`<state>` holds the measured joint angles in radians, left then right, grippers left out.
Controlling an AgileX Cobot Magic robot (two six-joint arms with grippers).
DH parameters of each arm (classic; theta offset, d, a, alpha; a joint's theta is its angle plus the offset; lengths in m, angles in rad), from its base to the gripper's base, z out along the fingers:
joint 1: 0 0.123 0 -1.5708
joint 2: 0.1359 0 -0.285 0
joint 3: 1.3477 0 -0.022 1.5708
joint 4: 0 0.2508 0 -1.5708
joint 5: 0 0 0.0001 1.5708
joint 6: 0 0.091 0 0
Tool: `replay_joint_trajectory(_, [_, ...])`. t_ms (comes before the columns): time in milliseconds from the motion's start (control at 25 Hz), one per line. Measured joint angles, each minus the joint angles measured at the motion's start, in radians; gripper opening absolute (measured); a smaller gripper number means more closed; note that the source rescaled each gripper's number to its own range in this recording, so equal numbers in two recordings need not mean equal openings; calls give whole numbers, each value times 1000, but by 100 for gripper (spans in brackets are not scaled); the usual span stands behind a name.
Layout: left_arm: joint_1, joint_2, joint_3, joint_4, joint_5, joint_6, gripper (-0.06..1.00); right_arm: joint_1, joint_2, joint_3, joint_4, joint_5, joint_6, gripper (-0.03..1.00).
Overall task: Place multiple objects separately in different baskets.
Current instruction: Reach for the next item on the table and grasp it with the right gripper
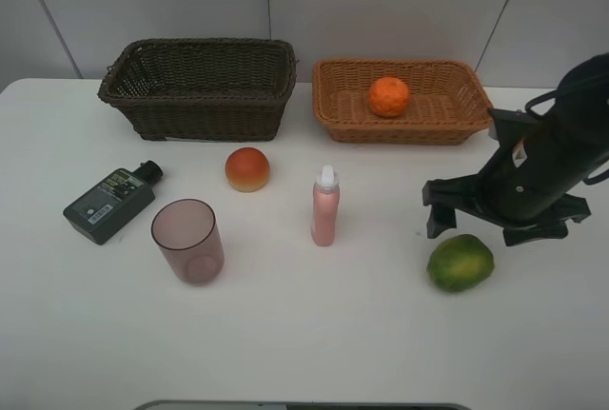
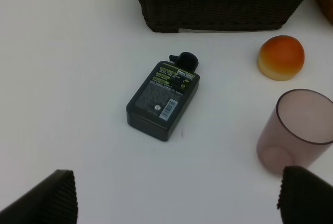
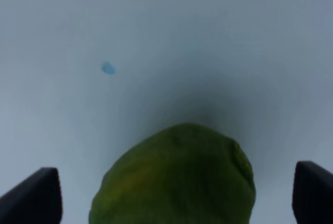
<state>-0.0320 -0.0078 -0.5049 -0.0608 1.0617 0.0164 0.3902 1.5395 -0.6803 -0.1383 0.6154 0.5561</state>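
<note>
Inside the orange-tan basket (image 1: 400,130): the tangerine (image 1: 389,97) lies alone, near the middle.
Green fruit (image 1: 461,263): it lies on the white table (image 1: 304,343), in front of the orange-tan basket, off its right end and well apart from it.
Right gripper (image 1: 483,223): it hangs between the orange-tan basket and the green fruit, close over the fruit. The jaws are wide apart and hold nothing. In the right wrist view the fruit sits between the two fingers, with a free gap on each side.
Left gripper (image 2: 174,197): the jaws are spread wide and hold nothing. Only bare table lies between the fingers.
Other objects: the peach-like fruit (image 1: 247,169), pink bottle (image 1: 325,208), cup (image 1: 188,241) and dark-green bottle (image 1: 108,203) are all on the table, left of the orange-tan basket.
Dark basket (image 1: 200,110): it stands just left of the orange-tan basket and looks empty.
Handling: I judge the green fruit to be light, firm and smooth. It is round, so it may roll or slip.
Where to hold: across its widest middle, with both fingers low on the sides and a moderate squeeze.
</note>
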Motion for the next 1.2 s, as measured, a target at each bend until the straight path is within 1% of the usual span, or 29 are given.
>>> replay_joint_trajectory(240, [0, 0, 0, 0, 0, 0, 99, 0, 64, 0, 0, -19, 25, 98])
replay_joint_trajectory(880, [0, 0, 0, 0, 0, 0, 99, 0, 200, 0, 11, -48, 29, 97])
replay_joint_trajectory(920, [0, 0, 0, 0, 0, 0, 99, 0, 200, 0, 12, -48, 30, 94])
replay_joint_trajectory(960, [0, 0, 0, 0, 0, 0, 99, 0, 200, 0, 13, -49, 32, 89])
replay_joint_trajectory(1040, [0, 0, 0, 0, 0, 0, 99, 0, 200, 0, 16, -49, 35, 71])
replay_joint_trajectory(1080, [0, 0, 0, 0, 0, 0, 99, 0, 200, 0, 16, -49, 36, 69])
replay_joint_trajectory(1200, [0, 0, 0, 0, 0, 0, 99, 0, 201, 0, 18, -49, 36, 68])
